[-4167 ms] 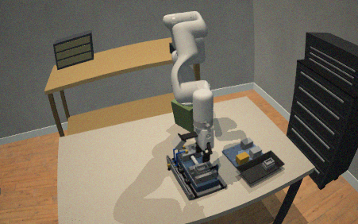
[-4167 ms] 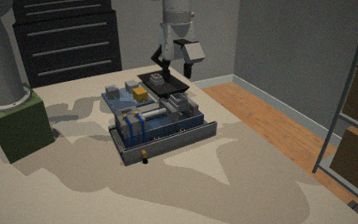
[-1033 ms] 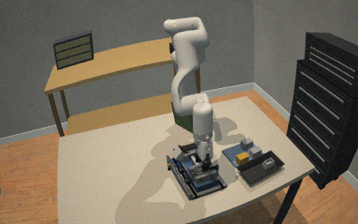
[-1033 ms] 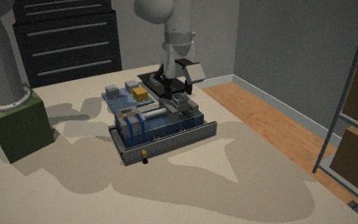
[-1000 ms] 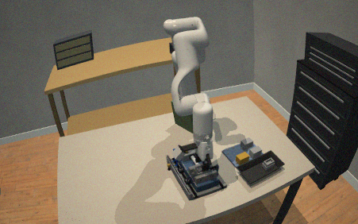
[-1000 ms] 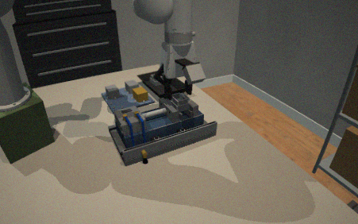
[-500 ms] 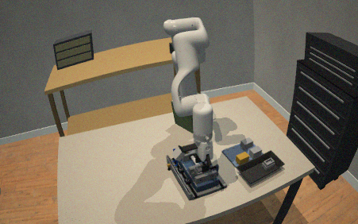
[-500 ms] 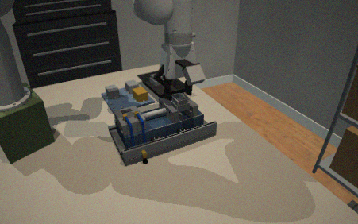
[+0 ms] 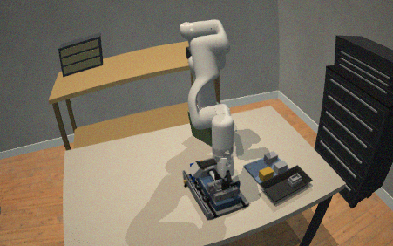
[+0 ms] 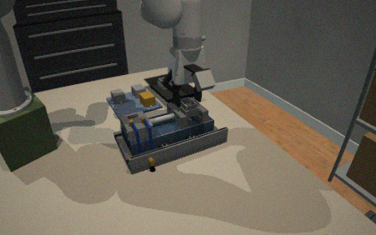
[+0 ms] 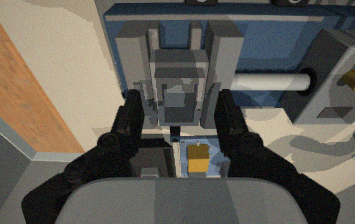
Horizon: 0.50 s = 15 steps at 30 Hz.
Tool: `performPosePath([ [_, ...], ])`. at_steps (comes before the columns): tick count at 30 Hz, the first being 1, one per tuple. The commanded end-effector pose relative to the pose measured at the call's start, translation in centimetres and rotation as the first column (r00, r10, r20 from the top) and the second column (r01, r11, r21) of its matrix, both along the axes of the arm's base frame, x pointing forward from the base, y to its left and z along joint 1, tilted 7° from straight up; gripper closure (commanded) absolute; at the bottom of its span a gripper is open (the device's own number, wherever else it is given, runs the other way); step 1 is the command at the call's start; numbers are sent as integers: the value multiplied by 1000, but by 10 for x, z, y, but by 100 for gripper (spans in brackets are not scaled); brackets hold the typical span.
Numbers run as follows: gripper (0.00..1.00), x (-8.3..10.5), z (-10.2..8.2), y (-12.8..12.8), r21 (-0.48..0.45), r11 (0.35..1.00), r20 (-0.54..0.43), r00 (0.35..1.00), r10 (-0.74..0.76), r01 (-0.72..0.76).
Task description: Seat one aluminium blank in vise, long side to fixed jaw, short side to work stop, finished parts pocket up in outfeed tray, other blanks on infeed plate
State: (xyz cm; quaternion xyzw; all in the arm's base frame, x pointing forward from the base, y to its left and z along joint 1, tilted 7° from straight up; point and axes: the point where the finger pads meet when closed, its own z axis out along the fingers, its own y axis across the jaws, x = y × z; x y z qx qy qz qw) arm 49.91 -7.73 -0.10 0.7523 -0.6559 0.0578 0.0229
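Note:
A grey finished part with a pocket in its top [image 11: 178, 97] sits in the vise [image 9: 215, 194] opening, between the two jaw blocks; it also shows in the exterior view [image 10: 189, 105]. My gripper [image 11: 179, 102] is open, just above this part, with one finger on each side and not touching it. It also shows in the top and exterior views [image 9: 223, 181] [image 10: 182, 89]. Two aluminium blanks [image 9: 270, 156] [image 9: 280, 166] and a brass blank [image 9: 266, 173] lie on the blue infeed plate [image 9: 263, 167]. Another finished part [image 9: 294, 179] lies in the black outfeed tray [image 9: 287, 184].
The vise's hoses and its white rod [image 11: 270, 81] are on the side towards the arm's base. A green pedestal [image 10: 14, 133] carries the arm. A black drawer cabinet [image 9: 366, 118] stands right of the table, a wooden bench [image 9: 122, 70] behind it.

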Motion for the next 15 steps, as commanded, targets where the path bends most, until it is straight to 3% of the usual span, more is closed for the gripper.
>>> performPosePath([
  [1, 31, 2, 1, 0, 0, 1000, 4, 1000, 0, 0],
  [15, 31, 2, -4, -1, 0, 1000, 4, 1000, 0, 0],
])
